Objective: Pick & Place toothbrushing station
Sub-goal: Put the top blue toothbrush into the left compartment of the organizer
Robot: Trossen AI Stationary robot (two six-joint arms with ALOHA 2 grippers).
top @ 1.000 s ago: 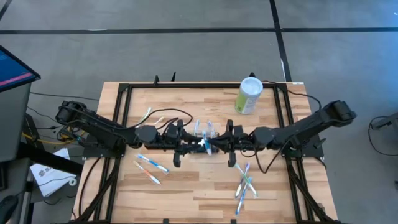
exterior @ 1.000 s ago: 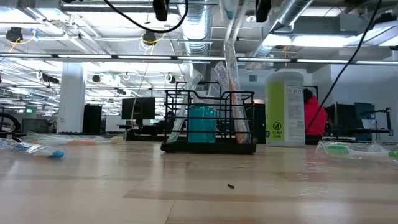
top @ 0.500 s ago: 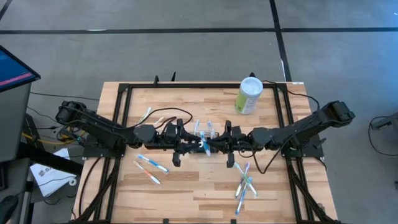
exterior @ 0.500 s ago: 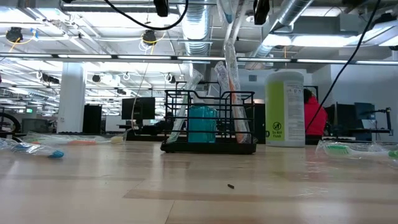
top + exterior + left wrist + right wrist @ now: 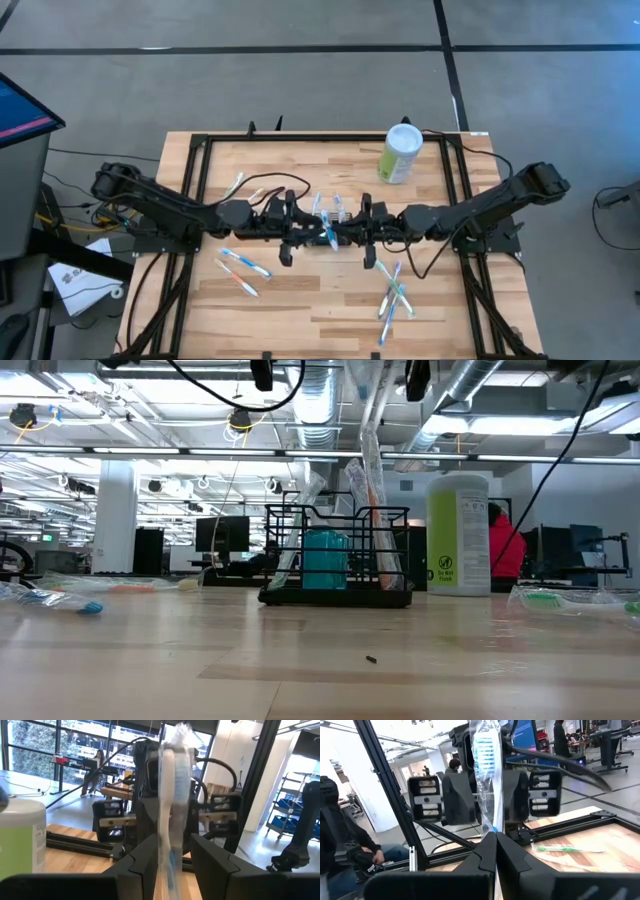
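Observation:
The black wire caddy (image 5: 300,512) stands on its base mid-table. It holds a blue cup (image 5: 324,558) and wrapped toothbrushes (image 5: 375,540) that lean on its walls. In the high view both arms hide most of it. Above it my two grippers meet, level and tip to tip. My right gripper (image 5: 495,837) (image 5: 343,232) is shut on a wrapped blue toothbrush (image 5: 485,765) (image 5: 328,233). My left gripper (image 5: 174,857) (image 5: 315,232) is open, with one finger on either side of the same toothbrush (image 5: 174,795). I cannot tell whether it touches it. My right gripper pinches the clear wrapper (image 5: 493,822) of the blue toothbrush between its two fingers, well below the bristle head (image 5: 483,747). The fingers come level from the table's right side and lie across the brush. The brush stands about upright over the caddy, clear of the table.
A pale-green canister with a white lid (image 5: 402,153) (image 5: 458,535) stands at the far right. Loose wrapped toothbrushes lie at the near left (image 5: 243,265), far left (image 5: 240,185) and near right (image 5: 393,293). A black frame rail (image 5: 200,170) borders the table. A person in red (image 5: 506,550) sits beyond it.
My right gripper has eased a little toward the table's left edge with the wrapped toothbrush, which stays upright between my left gripper's open fingers.

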